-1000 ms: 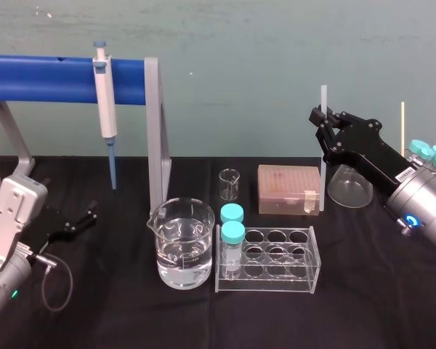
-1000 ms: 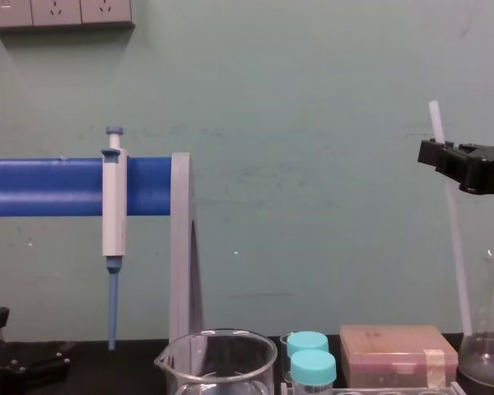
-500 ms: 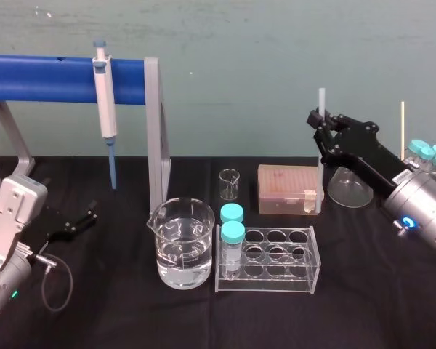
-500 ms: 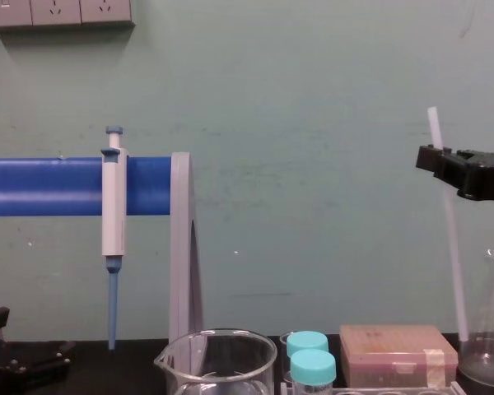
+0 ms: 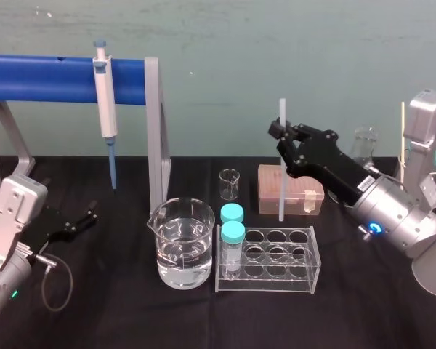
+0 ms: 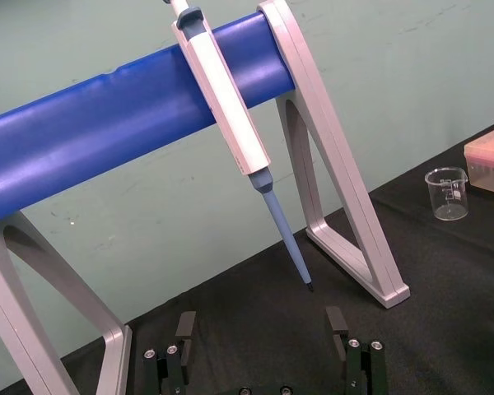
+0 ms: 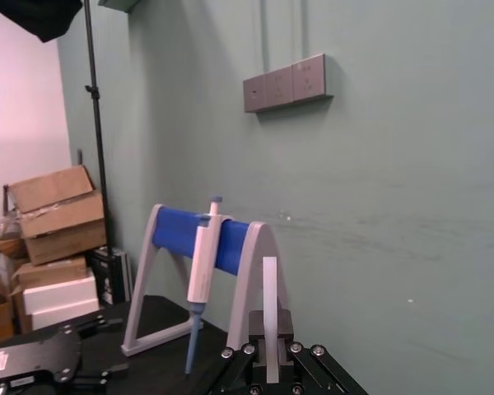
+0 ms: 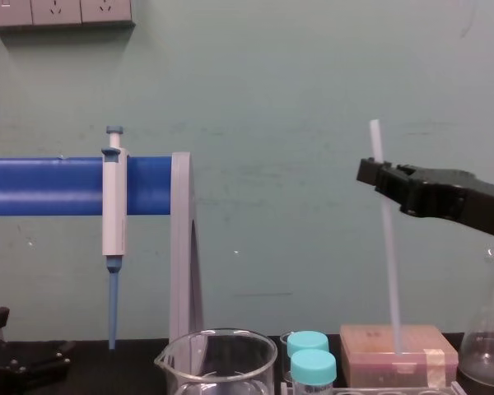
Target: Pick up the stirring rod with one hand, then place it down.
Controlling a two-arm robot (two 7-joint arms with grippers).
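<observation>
The stirring rod (image 5: pixel 282 190) is a thin translucent-white stick hanging upright above the table, its lower end in front of the pink box. My right gripper (image 5: pixel 280 135) is shut on the rod's upper part, with a short stub sticking out above the jaws. In the chest view the rod (image 8: pixel 389 280) hangs slightly tilted below the right gripper (image 8: pixel 374 173). The right wrist view shows the rod (image 7: pixel 269 309) clamped in the gripper (image 7: pixel 269 362). My left gripper (image 5: pixel 86 216) rests open on the black cloth at the left, below the blue stand, and its fingers (image 6: pixel 185 327) hold nothing.
A blue-barred stand (image 5: pixel 51 78) holds a white-and-blue pipette (image 5: pixel 105 109). In front of me stand a water-filled beaker (image 5: pixel 180 247), a clear rack (image 5: pixel 276 263) with two blue-capped vials (image 5: pixel 232 236), a small beaker (image 5: pixel 229 185), a pink box (image 5: pixel 301 190) and a flask (image 5: pixel 365 142).
My right gripper has carried the rod leftward, from over the flask to over the pink box. The left arm has not moved.
</observation>
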